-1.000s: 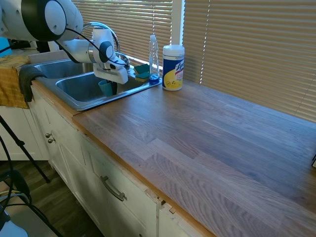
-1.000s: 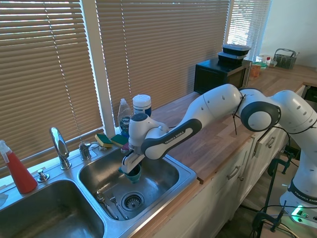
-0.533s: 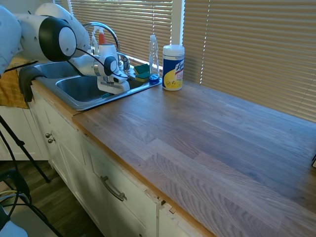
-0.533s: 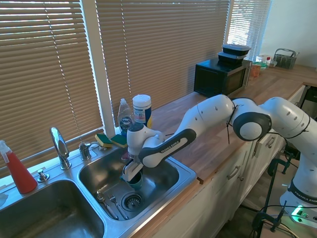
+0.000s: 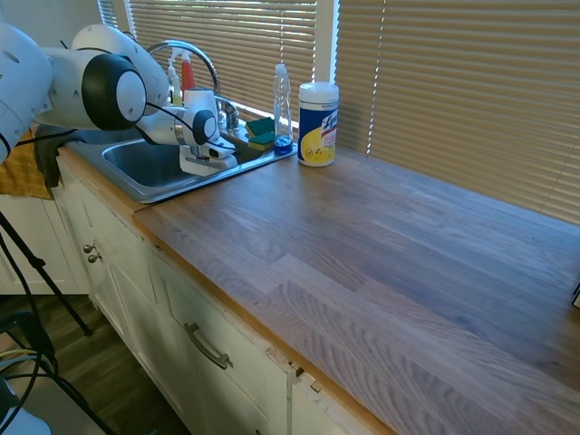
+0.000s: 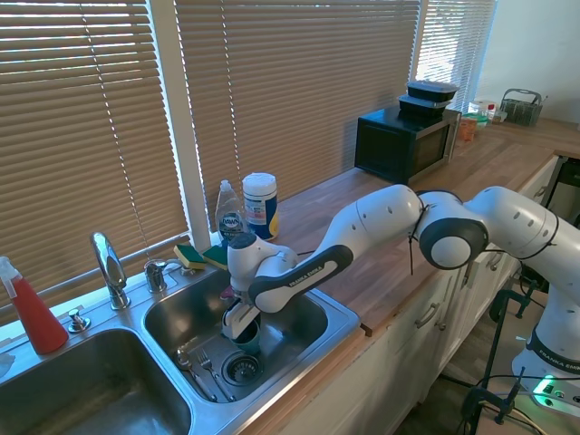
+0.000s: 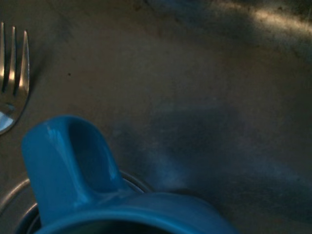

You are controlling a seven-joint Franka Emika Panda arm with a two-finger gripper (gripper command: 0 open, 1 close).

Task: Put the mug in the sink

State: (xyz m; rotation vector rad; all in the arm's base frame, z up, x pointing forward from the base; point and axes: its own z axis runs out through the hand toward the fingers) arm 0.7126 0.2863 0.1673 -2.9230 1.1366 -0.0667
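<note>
From the first exterior view the mug is hidden behind the sink (image 5: pixel 136 186) wall. The jaws (image 6: pixel 243 328) pinch the mug (image 6: pixel 246 339), now lower in the right basin than a second ago, near the drain (image 6: pixel 243 367) and fork (image 7: pixel 12 92)

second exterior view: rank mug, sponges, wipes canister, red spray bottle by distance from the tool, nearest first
1. mug: at the tool, low in the sink's right basin.
2. sponges: on the rim behind that basin.
3. wipes canister: on the counter past the sponges.
4. red spray bottle: far side, behind the left basin.
</note>
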